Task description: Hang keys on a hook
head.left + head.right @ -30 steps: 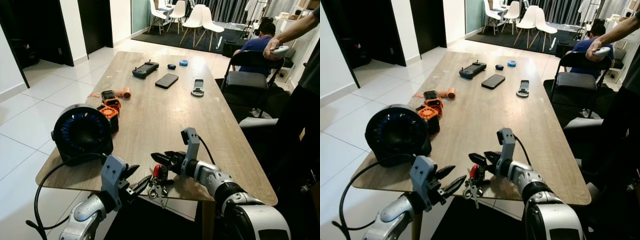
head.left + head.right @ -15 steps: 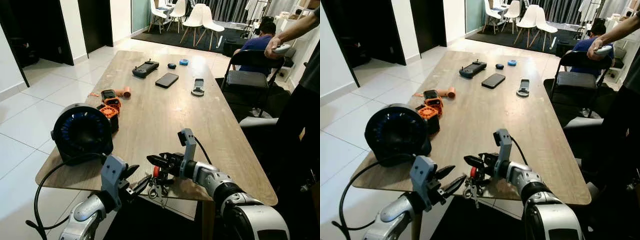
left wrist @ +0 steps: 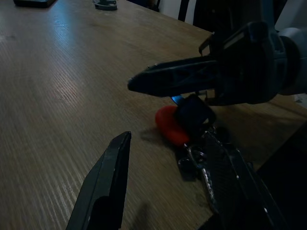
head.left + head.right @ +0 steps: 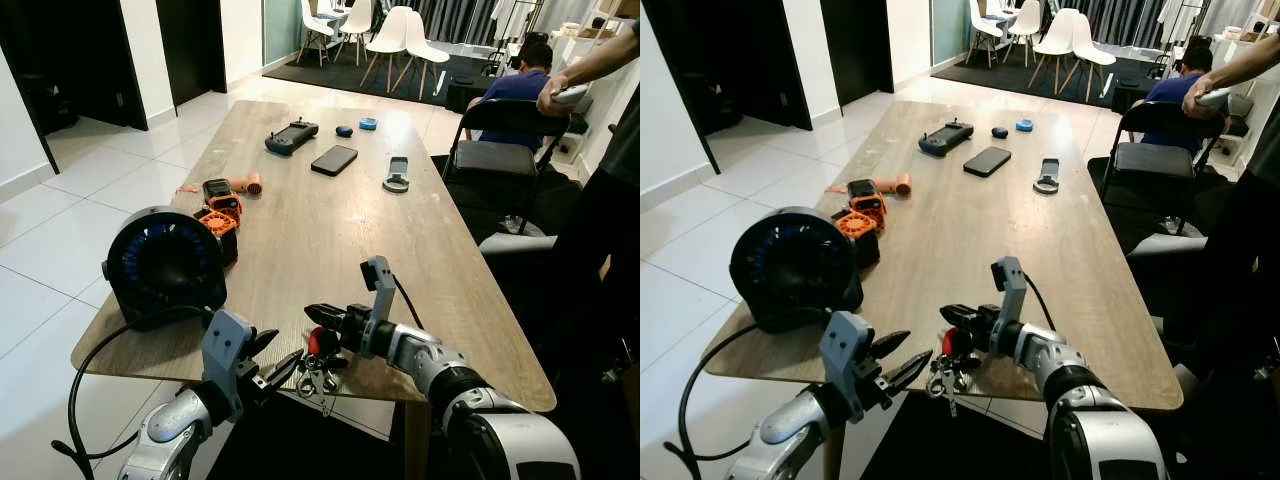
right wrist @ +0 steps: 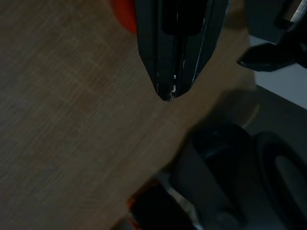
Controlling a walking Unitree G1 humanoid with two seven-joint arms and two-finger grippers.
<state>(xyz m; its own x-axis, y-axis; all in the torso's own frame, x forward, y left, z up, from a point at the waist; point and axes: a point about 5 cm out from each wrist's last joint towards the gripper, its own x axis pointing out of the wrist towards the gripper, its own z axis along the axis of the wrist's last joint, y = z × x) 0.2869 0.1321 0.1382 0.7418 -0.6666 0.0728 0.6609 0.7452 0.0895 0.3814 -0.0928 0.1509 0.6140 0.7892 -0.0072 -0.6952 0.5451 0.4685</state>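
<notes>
A bunch of keys with a red tag and a black fob lies at the front edge of the wooden table. My right gripper hovers just over the red tag, fingers pressed together and pointing left; the right wrist view shows its joined fingertips with nothing between them. My left gripper is open just left of the keys at the table edge. One of its fingers is over bare wood and the other is beside the key ring.
A round black fan and an orange-and-black tool stand at the front left. A controller and a phone lie farther back. A chair and a standing person are on the right.
My right gripper slid a little left over the keys, then came back to about where it was. The left gripper has held still.
</notes>
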